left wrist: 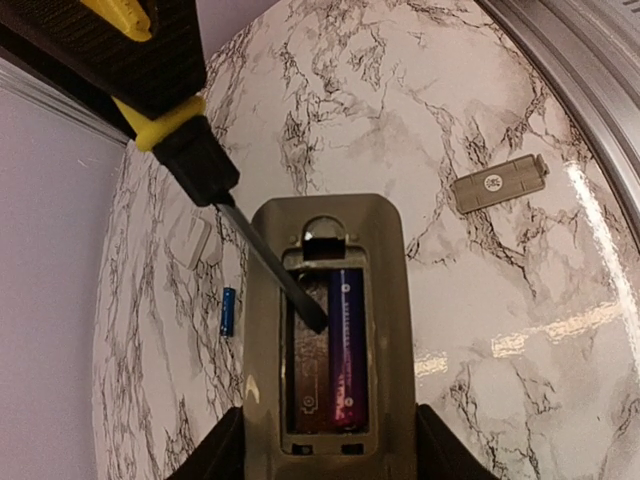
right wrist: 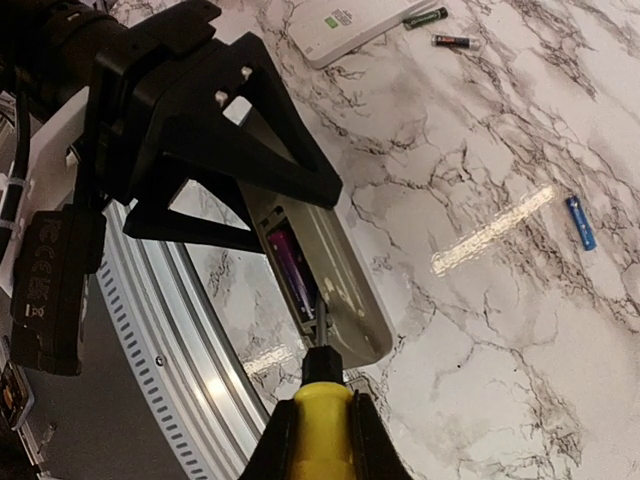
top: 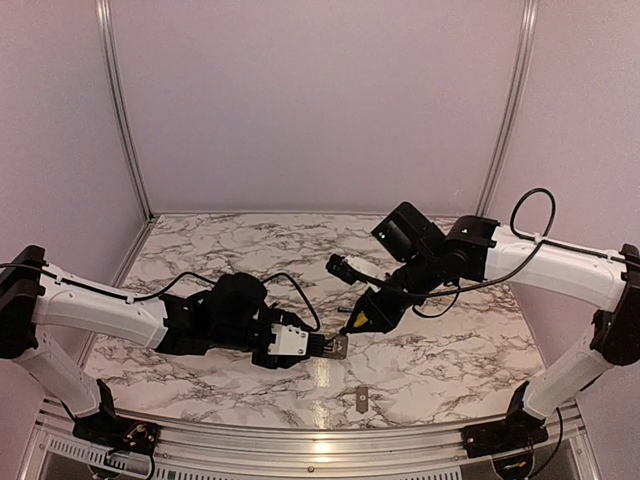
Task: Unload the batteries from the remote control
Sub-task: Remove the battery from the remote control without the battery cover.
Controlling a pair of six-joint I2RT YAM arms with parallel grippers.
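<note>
Nearest my bases lies the grey cover [top: 362, 398]. My left gripper [top: 318, 346], jaws about half spread, clamps the remote [left wrist: 390, 330] by its sides, bay up. One battery [left wrist: 347, 345] sits in a slot there. My right gripper [right wrist: 320, 440] is closed tight on the screwdriver [right wrist: 322, 400], whose tip is in the empty slot. A blue battery [left wrist: 228, 311] lies on the table [top: 480, 350] beside the remote, with two more batteries [right wrist: 455, 41] farther off.

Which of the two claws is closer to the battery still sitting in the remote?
Left. The left gripper clamps the remote that holds the battery, gripping right beside it. The right gripper sits farther off on the screwdriver handle; only the blade tip reaches beside the battery.
</note>
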